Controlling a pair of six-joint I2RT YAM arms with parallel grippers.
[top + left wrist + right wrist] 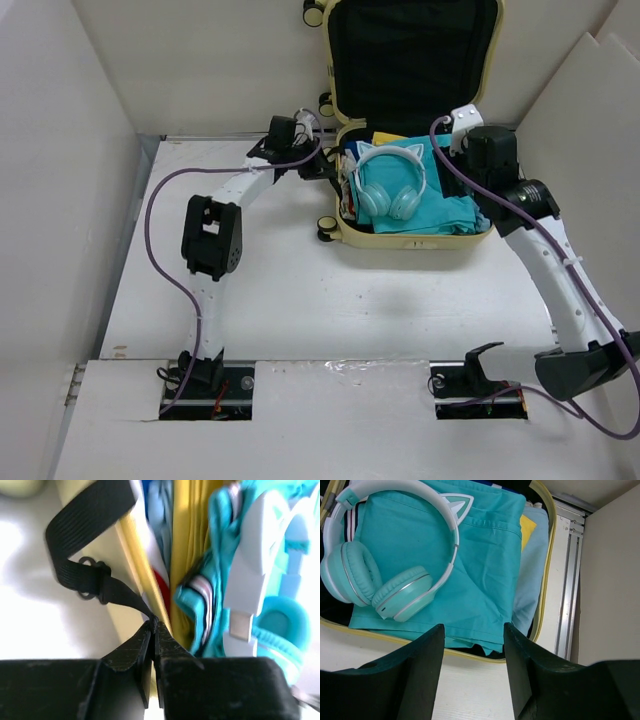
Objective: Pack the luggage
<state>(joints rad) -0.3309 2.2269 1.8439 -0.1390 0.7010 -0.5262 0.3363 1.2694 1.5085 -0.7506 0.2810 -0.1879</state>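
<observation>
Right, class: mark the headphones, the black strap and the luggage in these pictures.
headphones (402, 596): right wrist view, lower ear cup.
black strap (90, 515): left wrist view, wide ribbed part.
luggage (380, 240): top external view, pale-yellow front wall.

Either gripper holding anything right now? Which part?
Left gripper pinches the black strap at its narrow end. Right gripper is open, holding nothing.

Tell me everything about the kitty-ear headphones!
The headphones have a white, plastic-looking headband with two cat ears, and mint-teal padded ear cups ringed in silver. They lie flat, cups side by side, on a folded teal garment inside the open luggage. Only clothing seems to touch them.
</observation>
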